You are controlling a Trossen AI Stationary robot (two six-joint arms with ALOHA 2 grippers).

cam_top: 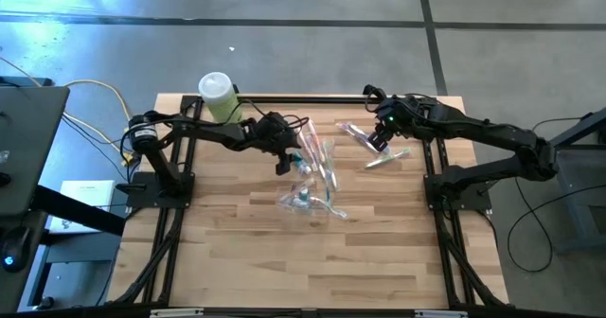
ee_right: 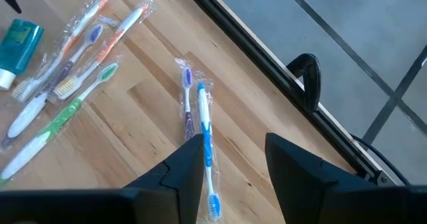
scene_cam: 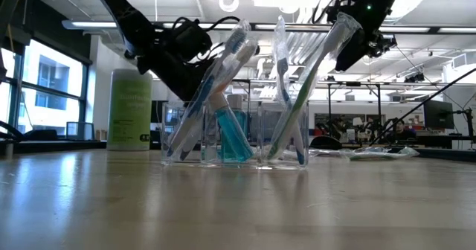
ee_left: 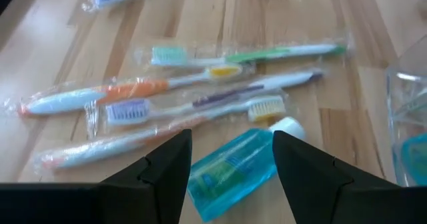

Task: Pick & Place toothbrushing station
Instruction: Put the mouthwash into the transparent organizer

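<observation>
A clear compartment organizer (cam_top: pixel 305 201) stands mid-table; in the low view (scene_cam: pixel 234 135) it holds several wrapped toothbrushes leaning upright and a blue tube. Several more wrapped toothbrushes (ee_left: pixel 193 94) and a blue tube with a white cap (ee_left: pixel 233 171) lie flat on the table. My left gripper (ee_left: pixel 232 141) is open and empty over that tube, and shows in the high view (cam_top: pixel 284 155). My right gripper (ee_right: pixel 233 144) is open and empty above a blue wrapped toothbrush (ee_right: pixel 207 144) and a purple one (ee_right: pixel 187 97) at the far right. It also shows in the high view (cam_top: pixel 381 136).
A green canister with a white lid (cam_top: pixel 218 96) stands at the table's far left corner. A green wrapped toothbrush (cam_top: pixel 388 157) lies near my right gripper. A black rail (ee_right: pixel 267 64) runs along the table's far edge. Bare wood (cam_top: pixel 303 261) fills the near half.
</observation>
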